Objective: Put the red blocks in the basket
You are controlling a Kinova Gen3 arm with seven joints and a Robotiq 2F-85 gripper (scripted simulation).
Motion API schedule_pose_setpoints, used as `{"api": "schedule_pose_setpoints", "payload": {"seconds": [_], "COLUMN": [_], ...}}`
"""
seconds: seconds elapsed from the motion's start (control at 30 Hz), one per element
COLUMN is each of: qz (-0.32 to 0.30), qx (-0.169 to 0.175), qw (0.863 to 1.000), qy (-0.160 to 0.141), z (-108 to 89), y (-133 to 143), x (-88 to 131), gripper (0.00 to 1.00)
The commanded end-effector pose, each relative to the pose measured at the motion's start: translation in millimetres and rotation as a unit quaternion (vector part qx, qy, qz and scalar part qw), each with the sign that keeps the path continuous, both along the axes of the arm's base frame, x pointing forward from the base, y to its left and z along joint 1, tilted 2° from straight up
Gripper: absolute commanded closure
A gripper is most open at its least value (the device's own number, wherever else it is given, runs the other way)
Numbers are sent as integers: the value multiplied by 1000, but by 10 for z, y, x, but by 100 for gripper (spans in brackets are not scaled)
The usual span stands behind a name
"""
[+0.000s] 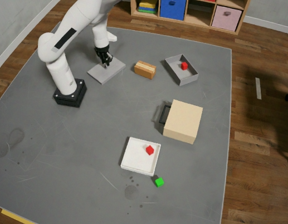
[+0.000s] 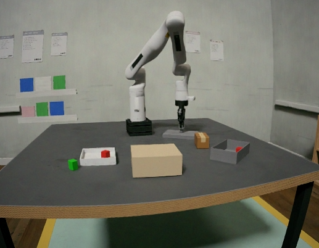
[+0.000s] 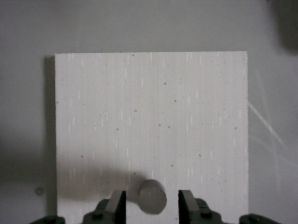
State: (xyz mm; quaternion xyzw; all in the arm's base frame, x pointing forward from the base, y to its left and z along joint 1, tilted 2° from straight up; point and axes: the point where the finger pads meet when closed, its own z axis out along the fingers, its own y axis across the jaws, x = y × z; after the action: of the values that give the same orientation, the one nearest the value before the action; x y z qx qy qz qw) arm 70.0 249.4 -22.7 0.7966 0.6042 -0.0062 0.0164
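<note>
Knobbed grey lid below the slightly parted, empty tool [image 1: 106, 64] [image 2: 181, 128] [image 3: 152, 207], cabinet drawer [image 1: 165, 114] out of view.

Exterior view: white basket [image 1: 137, 170] [image 2: 99, 161] at left, upright, one red block [image 1: 150, 150] [image 2: 105, 153] inside. Open grey metal box [image 1: 188, 81] [image 2: 223, 155] at right, second red block [image 1: 184, 66] [image 2: 239, 149] inside. Knobbed grey lid [image 1: 103, 76] [image 2: 169, 134] [image 3: 150, 100] flat, far. Light wooden cabinet [image 1: 184, 120] [image 2: 157, 161] near centre; drawer position unclear.
</note>
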Motion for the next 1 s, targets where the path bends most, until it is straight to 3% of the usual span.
{"api": "schedule_pose_setpoints", "payload": {"seconds": [0.0,0.97], "qz": [0,0], "qx": [0,0], "qw": [1000,1000], "qy": [0,0], "z": [110,919], "y": [8,36], "x": [1,-6], "gripper": [60,60]}}
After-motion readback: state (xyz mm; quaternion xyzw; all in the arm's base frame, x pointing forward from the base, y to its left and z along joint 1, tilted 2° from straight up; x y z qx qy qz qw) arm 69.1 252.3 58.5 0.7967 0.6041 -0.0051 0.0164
